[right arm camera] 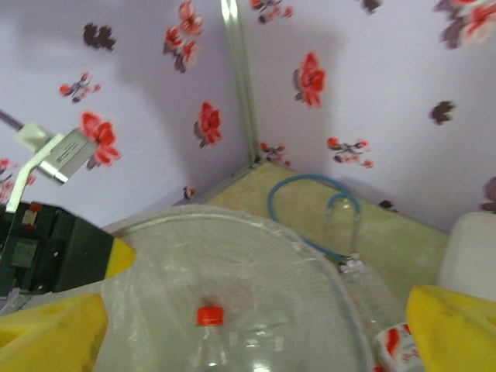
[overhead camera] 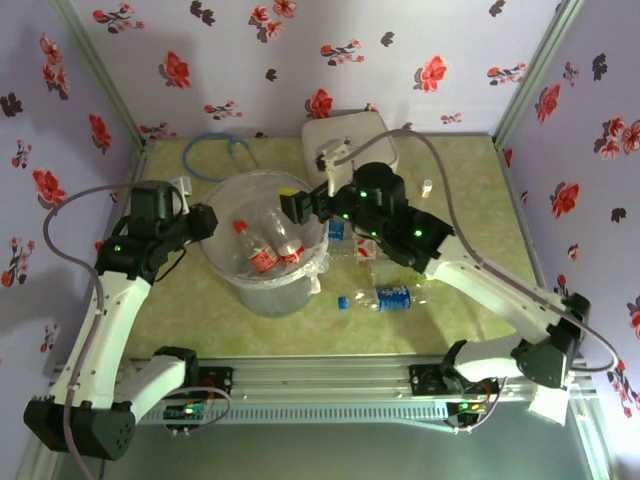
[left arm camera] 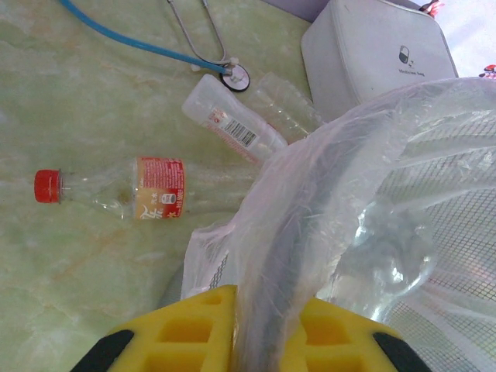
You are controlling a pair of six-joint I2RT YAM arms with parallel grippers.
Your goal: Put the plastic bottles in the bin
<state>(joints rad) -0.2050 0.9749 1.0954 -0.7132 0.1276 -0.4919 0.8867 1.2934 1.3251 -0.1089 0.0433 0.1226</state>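
Plainly, some plastic bottles (overhead camera: 268,252) already lie in the bin (overhead camera: 262,298), which stands mid-table. The left gripper (left arm camera: 267,310) is pinched tight on the bin's left rim. The right gripper (right arm camera: 252,329) hangs above the bin with its jaws spread wide and nothing between them.

As I judge it, a tug from the pinching arm could tip the bin. The blue-labelled bottle (overhead camera: 388,297), lying on the table to the near right of the bin, may roll away when jaws close on it.

The left wrist view makes the pinch plain, along with a red-capped bottle (left arm camera: 116,194) lying outside the bin near a stethoscope (left arm camera: 194,54). The top view gives both arms and the layout of the table.
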